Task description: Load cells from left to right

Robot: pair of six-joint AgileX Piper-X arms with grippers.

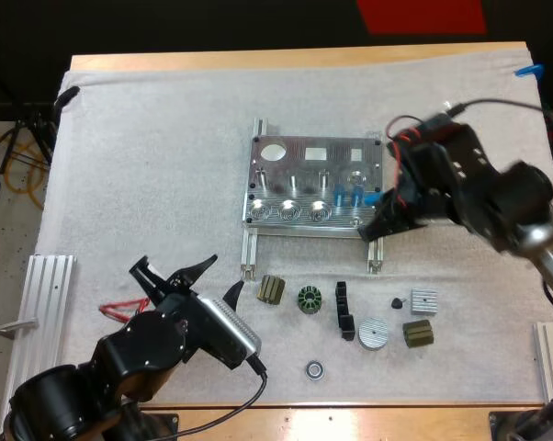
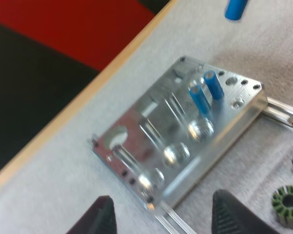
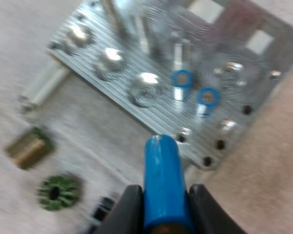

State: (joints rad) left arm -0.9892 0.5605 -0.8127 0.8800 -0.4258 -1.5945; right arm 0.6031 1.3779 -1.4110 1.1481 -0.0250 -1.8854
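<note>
The metal fixture (image 1: 315,184) lies mid-mat, and two blue cylinders (image 1: 349,195) stand upright in its right part. My right gripper (image 1: 378,225) hovers at the fixture's front right corner. In the right wrist view it (image 3: 164,195) is shut on a third blue cylinder (image 3: 162,165), just short of the fixture's (image 3: 151,58) near edge and the two seated cylinders (image 3: 181,80). My left gripper (image 1: 174,273) is open near the front left of the mat. Its fingers (image 2: 101,217) stand wide apart, facing the fixture (image 2: 185,141) and its cylinders (image 2: 207,92).
Small parts lie in front of the fixture: an olive wound part (image 1: 271,290), a green stator (image 1: 310,299), a black bracket (image 1: 343,310), a silver disc (image 1: 373,333), a finned block (image 1: 424,300), an olive block (image 1: 418,333) and a bearing (image 1: 314,370). An aluminium rail (image 1: 47,294) lies at the left.
</note>
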